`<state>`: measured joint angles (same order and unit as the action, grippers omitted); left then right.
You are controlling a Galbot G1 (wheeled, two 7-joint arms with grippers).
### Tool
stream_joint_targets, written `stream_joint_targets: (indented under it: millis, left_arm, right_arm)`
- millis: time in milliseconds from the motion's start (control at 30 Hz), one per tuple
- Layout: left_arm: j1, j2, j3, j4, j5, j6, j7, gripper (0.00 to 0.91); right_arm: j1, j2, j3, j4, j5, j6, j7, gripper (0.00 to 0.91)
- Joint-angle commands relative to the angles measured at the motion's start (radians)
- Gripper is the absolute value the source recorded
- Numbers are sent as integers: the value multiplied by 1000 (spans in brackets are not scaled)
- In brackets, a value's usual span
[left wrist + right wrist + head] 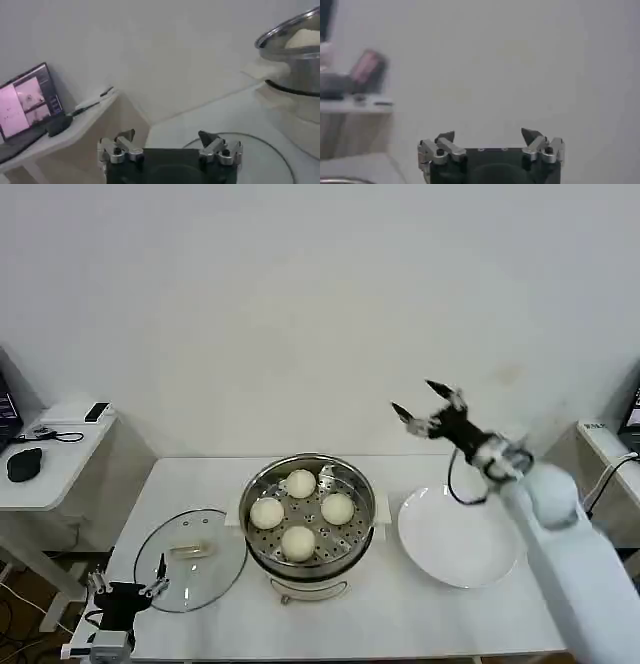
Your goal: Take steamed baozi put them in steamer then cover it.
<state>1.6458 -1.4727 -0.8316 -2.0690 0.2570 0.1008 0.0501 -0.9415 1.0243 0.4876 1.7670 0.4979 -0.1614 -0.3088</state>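
Right now you have all four buns inside the steamer (pixel 310 519), which sits at the lower middle of the head view on its white pot base on the bench (pixel 400 614). One bun (pixel 300 483) lies toward the back, one (pixel 267 513) on the picture's left, one (pixel 338 508) on the picture's right, and one (pixel 299 542) toward the front; they sit close together without being stacked. The glass lid (pixel 190 559) lies flat on the bench just left of the steamer, its pale handle facing up, and the steamer is uncovered.

Your left pincer (pixel 126 583) sits low in the lower left of the head view, at the near-left edge of the lid, its fingers spread and holding nothing. In the left wrist view that pincer (pixel 170 142) shows its two tips apart, with the rim of the lid (pixel 250 150) on the bench just beyond them and the steamer (pixel 295 55) at the upper right of the picture.

Your right pincer (pixel 425 404) is raised in the air at the right centre of the head view, above and behind the white plate (pixel 455 539), spread wide and empty. In the right wrist view the pincer (pixel 490 140) points at the bare wall.
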Motion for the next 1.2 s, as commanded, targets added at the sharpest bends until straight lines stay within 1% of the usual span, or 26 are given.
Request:
stream_joint_targets:
  millis: [33,133,200,233,267,333,400,500,600,667,833,967,1200]
  left_arm:
    - [-13,25,1,53,156,-39,-38,907]
    - [-25,35,5,104,304,-98,-75,907]
    - [-48,43,8,177,482,-172,-164,907]
    - [-54,48,7,189,516,-184,-178,907]
    - [-53,61,12,198,565,-183,-197,907]
    - [-47,75,27,197,597,-164,-224,907]
    - [-42,86,43,196,716,-135,-258,907]
    - [-45,89,59,196,861,-129,-246,907]
    - [-53,88,82,198,871,-128,-205,907]
    - [-67,84,86,218,919,-133,-186,907]
    - [-94,83,106,259,965,-122,-168,907]
    - [-117,79,122,302,986,-106,-154,907]
    - [-138,75,154,319,999,-83,-125,907]
  right_arm:
    - [-462,162,289,74,-9,111,84,907]
    - [-456,168,286,61,-23,104,87,907]
    - [-448,164,280,56,-37,104,86,907]
    - [-447,164,278,58,-38,104,86,907]
    - [-450,166,276,67,-36,106,88,907]
    - [-459,168,279,79,-39,111,85,907]
    - [-470,172,285,86,-48,116,80,907]
    - [-480,181,292,97,-69,120,94,907]
    - [-490,198,297,118,-78,127,100,907]
    - [-494,204,299,131,-78,129,102,907]
    - [-496,194,302,157,-77,113,123,907]
    - [-501,197,299,165,-80,110,127,907]
    - [-511,219,311,171,-85,116,127,907]
